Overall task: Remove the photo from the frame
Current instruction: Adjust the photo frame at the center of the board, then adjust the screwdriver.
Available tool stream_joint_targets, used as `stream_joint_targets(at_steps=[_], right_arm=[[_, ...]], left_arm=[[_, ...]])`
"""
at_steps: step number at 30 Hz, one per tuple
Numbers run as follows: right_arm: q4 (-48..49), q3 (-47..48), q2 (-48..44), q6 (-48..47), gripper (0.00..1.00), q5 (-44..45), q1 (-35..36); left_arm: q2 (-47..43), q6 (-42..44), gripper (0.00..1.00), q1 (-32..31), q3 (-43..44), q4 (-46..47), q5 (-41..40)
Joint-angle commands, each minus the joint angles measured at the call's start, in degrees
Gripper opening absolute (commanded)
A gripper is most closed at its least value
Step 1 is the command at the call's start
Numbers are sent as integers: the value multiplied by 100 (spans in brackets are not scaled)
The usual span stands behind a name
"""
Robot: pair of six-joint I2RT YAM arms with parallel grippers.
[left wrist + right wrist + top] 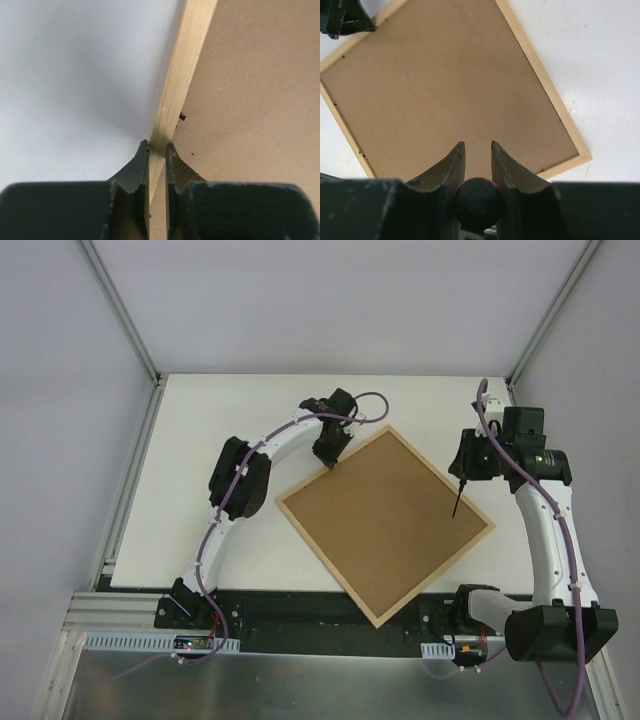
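Note:
The frame [385, 520] lies face down on the white table, turned like a diamond, its brown fibreboard back up. The photo is hidden under that back. My left gripper [330, 455] is at the frame's upper-left side; in the left wrist view it [157, 145] is shut on the light wood rim [180, 75], one finger on each side. My right gripper [467, 465] hovers over the frame's right part and is shut on a thin black rod [458, 498] that points down at the back. The rod's round end [479, 200] sits between the fingers above the frame [445, 90].
A small black retaining tab [182, 116] sits on the back just inside the rim. The frame's near corner [378, 618] overhangs the table's front edge above the black base strip. Grey walls and metal posts enclose the table [200, 440].

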Motion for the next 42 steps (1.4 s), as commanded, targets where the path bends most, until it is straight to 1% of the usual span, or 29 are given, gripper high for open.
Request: stream_joint_targets(at_steps=[1, 5, 7, 11, 14, 16, 18, 20, 22, 24, 26, 28, 29, 33, 35, 38, 42], right_arm=[[1282, -166, 232, 768, 0, -481, 34], [1749, -87, 619, 1234, 0, -806, 34], [1968, -130, 777, 1471, 1, -973, 42], [2434, -306, 1050, 2033, 0, -1263, 51], [2611, -324, 1313, 2289, 0, -1509, 78], [2690, -298, 1471, 2394, 0, -1650, 86], [2883, -298, 1612, 2526, 0, -1852, 209], [3015, -254, 1735, 2658, 0, -2028, 279], [3173, -210, 1893, 2807, 1, -2238, 332], [3593, -245, 2034, 3097, 0, -2458, 376], [3972, -236, 2245, 3483, 0, -2669, 446], [4376, -175, 2508, 3904, 0, -2923, 534], [4578, -149, 2631, 4098, 1, -3038, 569], [5387, -60, 3185, 5021, 0, -3539, 728], [5896, -157, 3265, 5408, 0, -3636, 789], [6372, -262, 3318, 5830, 0, -3698, 895], [6742, -377, 3318, 6121, 0, -3725, 965]], left_arm=[[-69, -1460, 0, 1271, -568, -862, -513], [-473, -1831, 0, 1659, -1306, -739, -645], [-771, -1928, 0, 1748, -1657, -573, -382], [-1360, -2086, 0, 1625, -2404, -186, 575], [-1528, -1990, 0, 1344, -2546, -133, 980], [-1581, -1911, 0, 1203, -2521, -124, 1130], [-1581, -1823, 0, 1194, -2398, -150, 1122], [-1590, -1735, 11, 1255, -2205, -202, 1043], [-1616, -1639, 25, 1387, -1994, -299, 1034], [-1686, -1533, 41, 1519, -1704, -404, 1095], [-1835, -1367, 50, 1607, -1449, -431, 1226], [-1967, -1191, 57, 1625, -1168, -414, 1717], [-2011, -990, 61, 1625, -993, -388, 2355], [-1846, -707, 66, 1581, -316, -378, 4475], [-1696, -663, 66, 1432, -113, -370, 5074], [-1547, -575, 67, 1064, -50, -291, 5462], [-1397, -794, 67, 773, -77, -10, 5815]])
